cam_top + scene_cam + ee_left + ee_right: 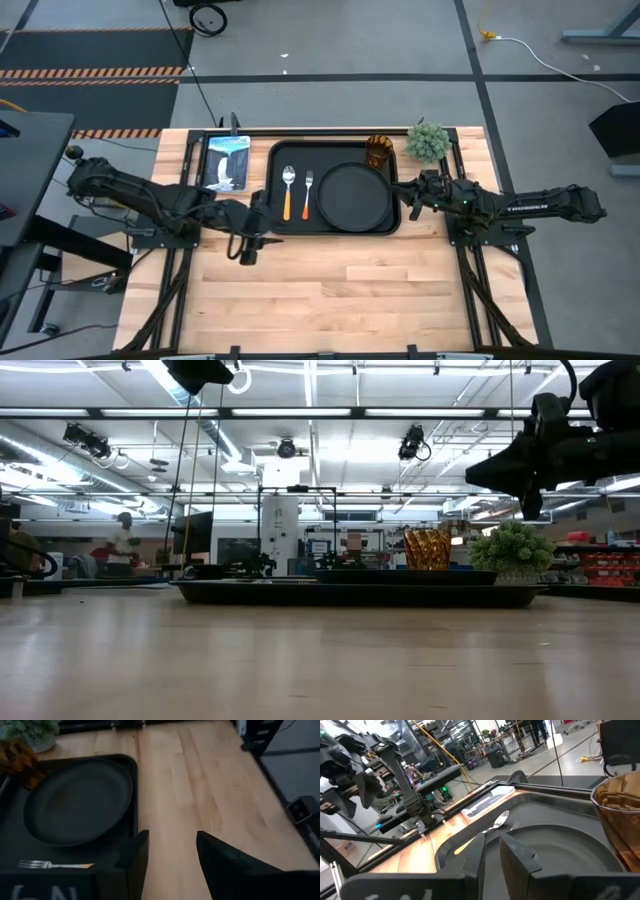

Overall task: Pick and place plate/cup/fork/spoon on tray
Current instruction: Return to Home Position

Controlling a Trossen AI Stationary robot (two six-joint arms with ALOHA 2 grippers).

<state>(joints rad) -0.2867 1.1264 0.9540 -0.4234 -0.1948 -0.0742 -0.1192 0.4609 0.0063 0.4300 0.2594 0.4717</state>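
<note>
The black tray (pixel 277 152) lies at the table's far middle. On it are the spoon (pixel 288 190), the fork (pixel 308 192), the round black plate (pixel 355 195) and, at its far right corner, the amber cup (pixel 379 150). My left gripper (pixel 268 236) is open and empty above the tray's near left edge; its wrist view shows the plate (pixel 75 802) and the fork (pixel 50 865). My right gripper (pixel 405 195) hangs over the tray's right edge, empty, with a narrow gap between its fingers (pixel 492 851). It stands high in the low view (pixel 525 465).
A small green plant (pixel 428 141) stands just right of the cup, off the tray. A flat printed card or booklet (pixel 227 162) lies left of the tray. Bare wood (pixel 350 290) spreads over the table's near half. People show in the room beyond.
</note>
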